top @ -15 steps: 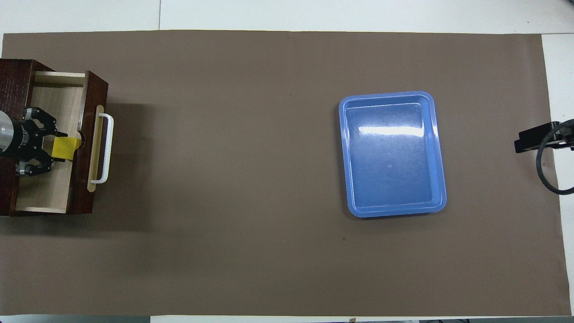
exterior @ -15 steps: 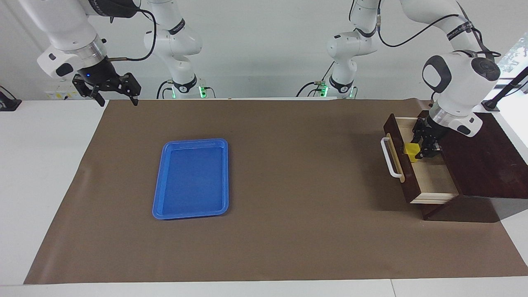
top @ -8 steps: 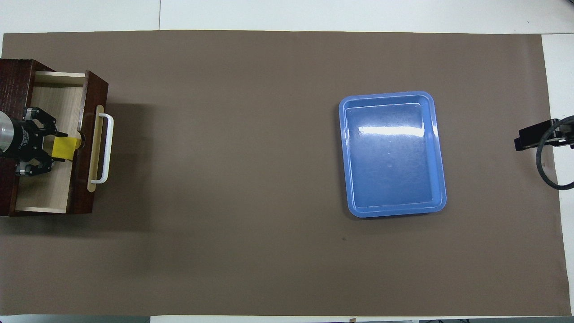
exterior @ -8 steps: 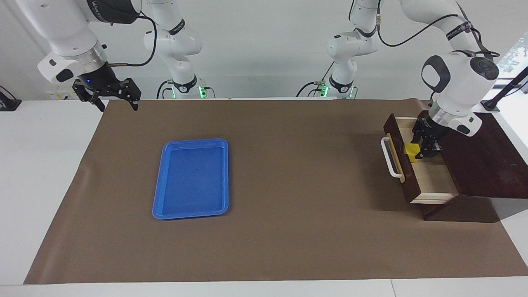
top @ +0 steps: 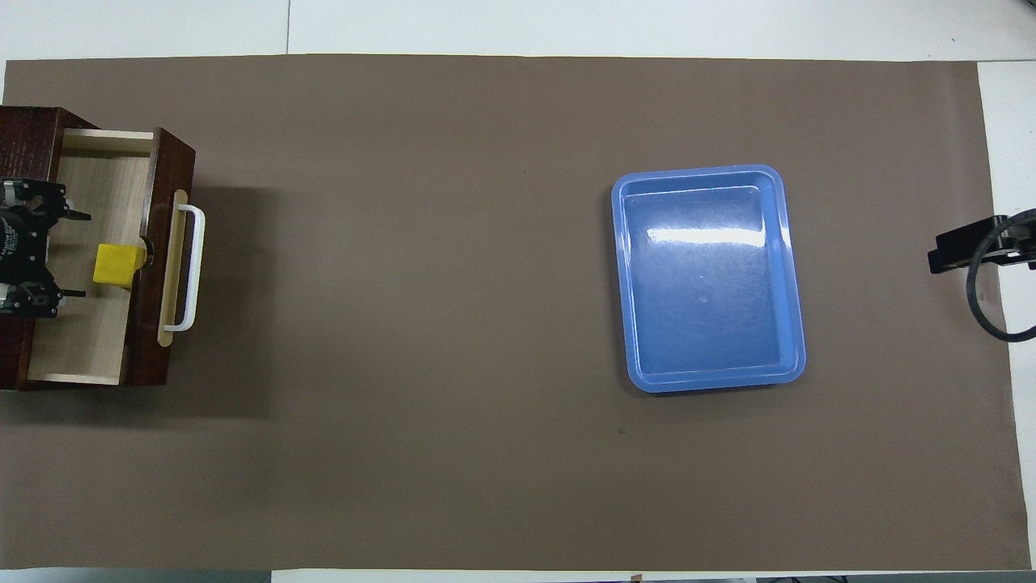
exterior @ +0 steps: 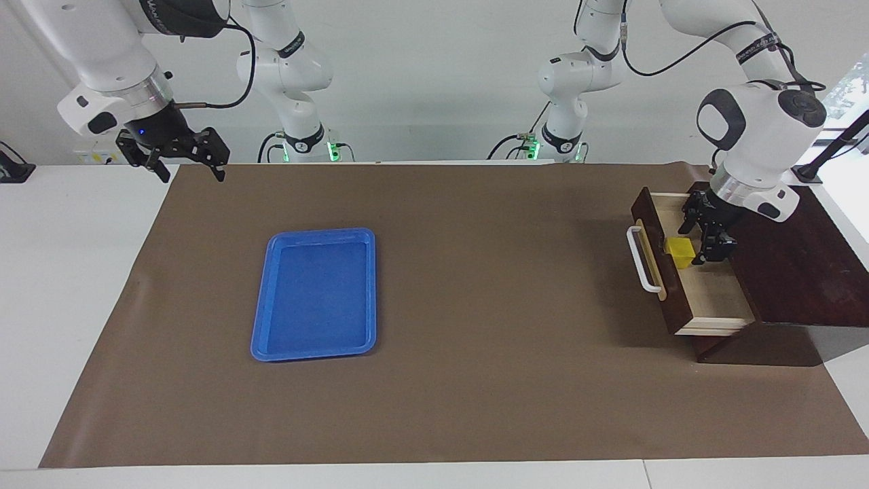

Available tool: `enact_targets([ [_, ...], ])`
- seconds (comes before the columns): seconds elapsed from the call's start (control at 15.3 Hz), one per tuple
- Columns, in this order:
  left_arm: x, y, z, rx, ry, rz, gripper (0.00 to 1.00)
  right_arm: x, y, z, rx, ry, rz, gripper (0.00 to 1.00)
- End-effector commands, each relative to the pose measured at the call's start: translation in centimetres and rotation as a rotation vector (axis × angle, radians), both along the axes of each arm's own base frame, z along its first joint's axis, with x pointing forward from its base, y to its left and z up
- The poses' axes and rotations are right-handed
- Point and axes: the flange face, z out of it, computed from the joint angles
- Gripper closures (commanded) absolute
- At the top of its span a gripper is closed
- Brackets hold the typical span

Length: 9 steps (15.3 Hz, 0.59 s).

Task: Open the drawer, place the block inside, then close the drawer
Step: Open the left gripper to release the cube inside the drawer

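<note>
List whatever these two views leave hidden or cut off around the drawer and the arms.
- Overhead view: left end effector cut by the frame edge over the drawer.
- Overhead view: right end effector out of frame; only a cable shows.
- Facing view: block partly hidden by the drawer front.

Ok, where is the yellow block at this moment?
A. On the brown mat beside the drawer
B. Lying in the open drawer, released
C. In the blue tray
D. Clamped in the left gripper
B: the block lies in the open drawer, clear of the open left gripper.
</note>
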Motion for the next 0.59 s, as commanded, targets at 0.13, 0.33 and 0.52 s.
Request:
enact_targets([
  [0.13, -0.1, -5.5, 4.2, -0.015, 0.054, -0.031, 0.0, -0.3, -0.2, 0.2, -0.014, 0.008, 0.003, 0.0],
  [0.33, -0.5, -11.5, 4.0, -0.013, 0.059, 0.008, 0.0, -0.3, 0.1, 0.2, -0.015, 0.005, 0.005, 0.0],
  [0.52, -1.4, -13.4, 2.9, -0.01, 0.074, -0.007, 0.0, -0.3, 0.1, 0.2, -0.012, 0.005, 0.006, 0.0],
])
